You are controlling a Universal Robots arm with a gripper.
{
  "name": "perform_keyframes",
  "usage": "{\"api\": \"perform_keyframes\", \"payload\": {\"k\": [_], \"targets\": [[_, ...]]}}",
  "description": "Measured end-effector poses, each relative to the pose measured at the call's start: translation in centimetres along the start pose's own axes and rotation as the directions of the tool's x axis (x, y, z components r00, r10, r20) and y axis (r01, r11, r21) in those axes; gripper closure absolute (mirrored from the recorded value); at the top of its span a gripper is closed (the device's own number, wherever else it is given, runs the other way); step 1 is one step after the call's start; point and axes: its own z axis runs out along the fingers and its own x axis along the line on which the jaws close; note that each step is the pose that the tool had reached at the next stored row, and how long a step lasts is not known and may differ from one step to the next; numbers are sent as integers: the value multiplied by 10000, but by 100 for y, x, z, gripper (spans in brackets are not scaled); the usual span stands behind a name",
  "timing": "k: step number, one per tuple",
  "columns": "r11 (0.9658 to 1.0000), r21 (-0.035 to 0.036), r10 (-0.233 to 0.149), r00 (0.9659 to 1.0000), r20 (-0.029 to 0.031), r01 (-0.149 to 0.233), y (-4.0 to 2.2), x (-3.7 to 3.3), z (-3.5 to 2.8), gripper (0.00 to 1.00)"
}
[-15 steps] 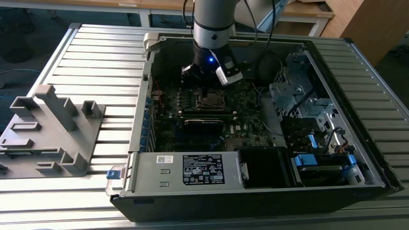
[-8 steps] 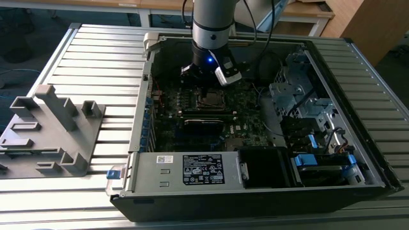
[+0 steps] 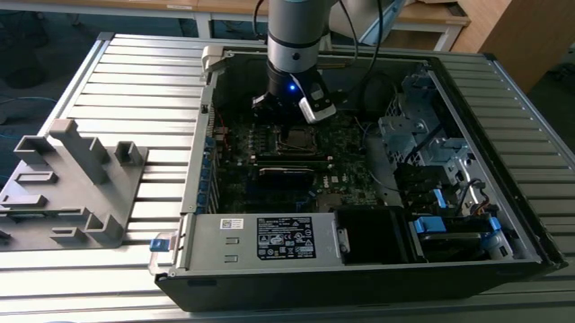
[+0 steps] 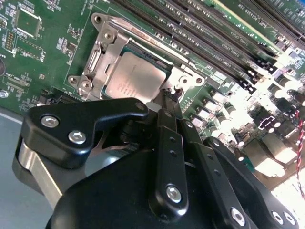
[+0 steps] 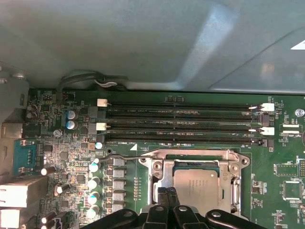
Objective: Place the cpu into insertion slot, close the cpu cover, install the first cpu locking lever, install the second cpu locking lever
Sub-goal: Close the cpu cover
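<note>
In the exterior view the arm (image 3: 295,33) reaches down into an open computer case (image 3: 503,222) lying on a slatted metal table (image 3: 134,87). Its lower end hangs just above the insertion slot (image 3: 297,138), a small dark square with a bright rim. What lies inside the slot is too small to tell from here. A grey moulded fixture (image 3: 63,188) sits on the table well apart from the case, at the exterior view's left.

In the first wrist view the gripper (image 5: 167,192) is cut off by the picture's edge. Its two thin black fingertips (image 5: 162,194) stand side by side, together, at the edge of the cpu cover (image 5: 234,183). The cpu (image 5: 195,188) lies in the slot, its dull grey metal top showing through the cover's cut-out (part of it is also cut off). The silver cover lies flat around it. A thin metal rod (image 5: 167,153) runs along the cover's side nearest the long memory slots (image 5: 181,119) on the green circuit board (image 5: 267,164).

The second wrist view looks past the gripper's black linkage, which hides one corner of the socket. More of the cpu's top shows here, framed by the cover. The tips meet at the cover's corner, and whether anything thin is pinched between them cannot be made out.
</note>
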Motion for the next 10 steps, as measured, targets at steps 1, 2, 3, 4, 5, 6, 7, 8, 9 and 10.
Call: {"api": "perform_keyframes", "payload": {"k": [1,2,3,4,5,6,7,8,9,10], "targets": [[10000,0,1,10000,1,-1,0,3,1,89],[10000,-3,1,10000,4,-1,0,6,5,89],[10000,-4,1,10000,7,-1,1,8,11,89],[10000,-4,0,10000,8,0,1,9,19,89],[10000,-3,1,10000,9,-1,0,13,27,89],[10000,-3,1,10000,11,-1,0,19,35,89],[10000,-2,1,10000,11,-1,0,23,40,89],[10000,-1,1,10000,10,-1,-1,25,41,89],[10000,0,0,10000,10,0,-1,25,41,89],[10000,0,0,10000,10,0,-1,25,41,89]]}}
